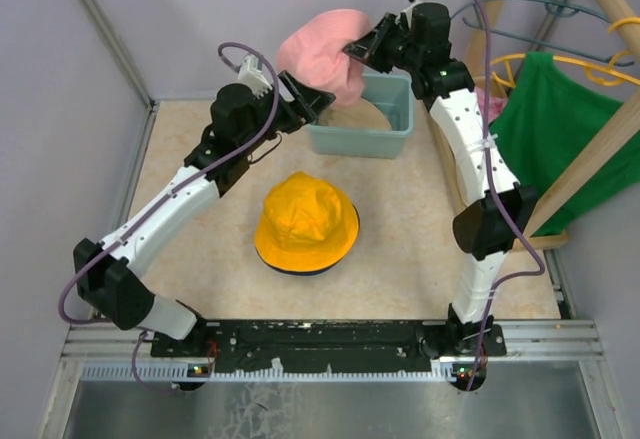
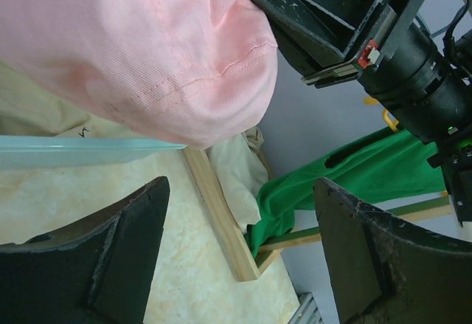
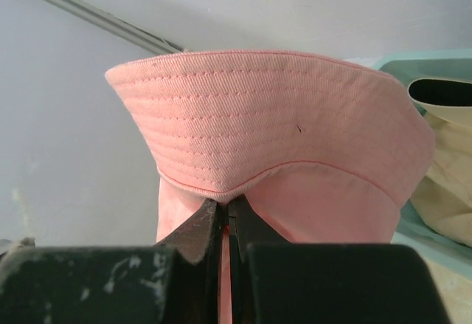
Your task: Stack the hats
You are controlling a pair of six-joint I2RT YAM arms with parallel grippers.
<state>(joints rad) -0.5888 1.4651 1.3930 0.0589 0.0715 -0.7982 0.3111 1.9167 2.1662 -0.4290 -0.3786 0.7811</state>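
My right gripper [image 1: 352,49] [image 3: 230,209] is shut on the brim of the pink hat [image 1: 322,54] [image 3: 280,132] and holds it in the air above the teal bin [image 1: 360,141]. My left gripper [image 1: 318,99] [image 2: 240,191] is open and empty, just below and beside the hanging pink hat [image 2: 147,43]. The yellow-orange hat [image 1: 305,217] lies at the table's middle on top of the navy hat, of which only a dark rim [image 1: 300,271] shows. The beige hat [image 3: 446,169] lies inside the bin.
A wooden rack [image 1: 590,149] stands at the right with a green shirt [image 1: 560,129] [image 2: 346,176] on a hanger. The rack's base rail [image 2: 221,213] lies on the table beside the bin. Grey walls enclose the back and left.
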